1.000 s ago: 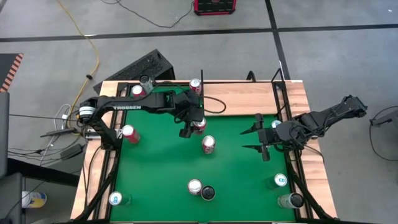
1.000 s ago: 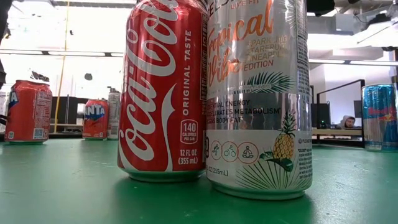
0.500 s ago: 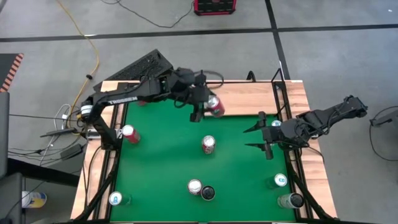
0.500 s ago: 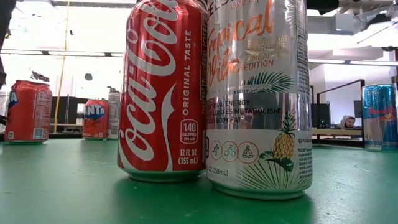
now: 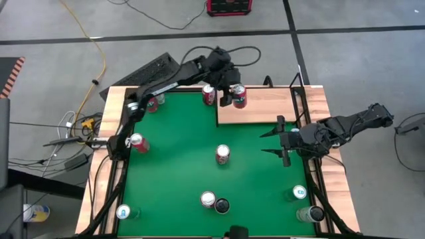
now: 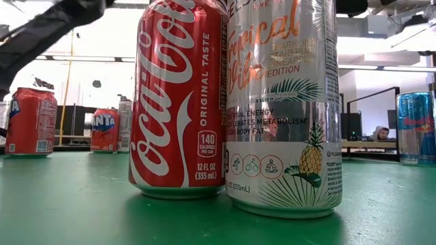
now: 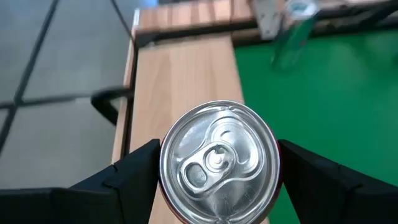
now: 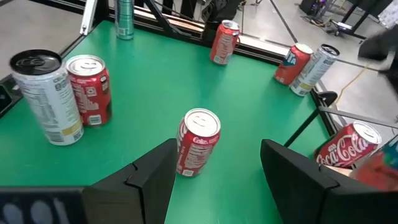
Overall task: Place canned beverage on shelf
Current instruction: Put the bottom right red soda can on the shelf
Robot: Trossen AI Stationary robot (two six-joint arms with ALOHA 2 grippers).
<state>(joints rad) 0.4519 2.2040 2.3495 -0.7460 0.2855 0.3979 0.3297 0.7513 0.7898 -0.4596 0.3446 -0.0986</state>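
Left gripper clamps red can – silver top, seemingly over shelf; right gripper agape.

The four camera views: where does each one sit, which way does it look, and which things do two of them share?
High view: above, looking straight down on shelf, green table and both arms.
Low view: at table height, facing a Coca-Cola can; one arm passes overhead.
Left wrist view: over the held can, its fingers on both sides.
Right wrist view: across the table at a standing can, own fingers apart.
Shared: high and left wrist views both show the held can above the shelf.
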